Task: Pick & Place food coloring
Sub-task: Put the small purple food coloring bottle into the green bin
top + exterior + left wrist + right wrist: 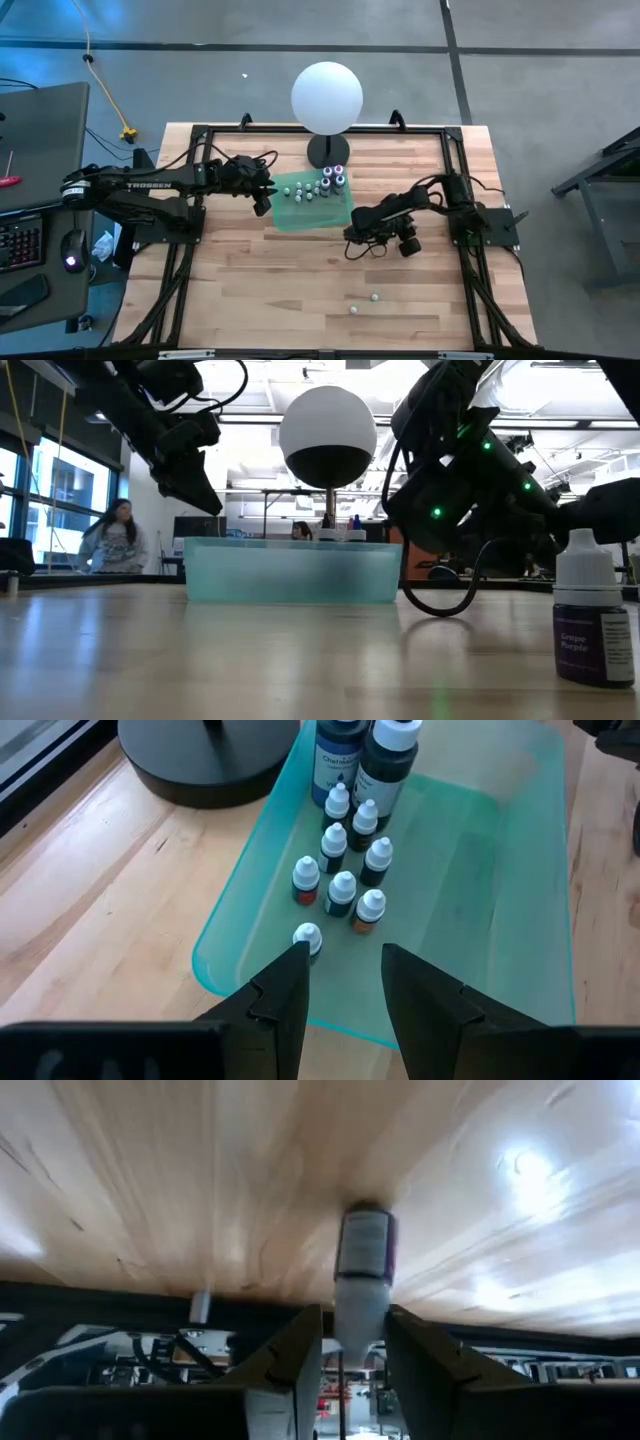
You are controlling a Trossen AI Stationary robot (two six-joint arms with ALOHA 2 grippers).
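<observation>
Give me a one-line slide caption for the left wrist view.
Left gripper open above the green tray, its fingers framing a cluster of small white-capped food coloring bottles.
</observation>
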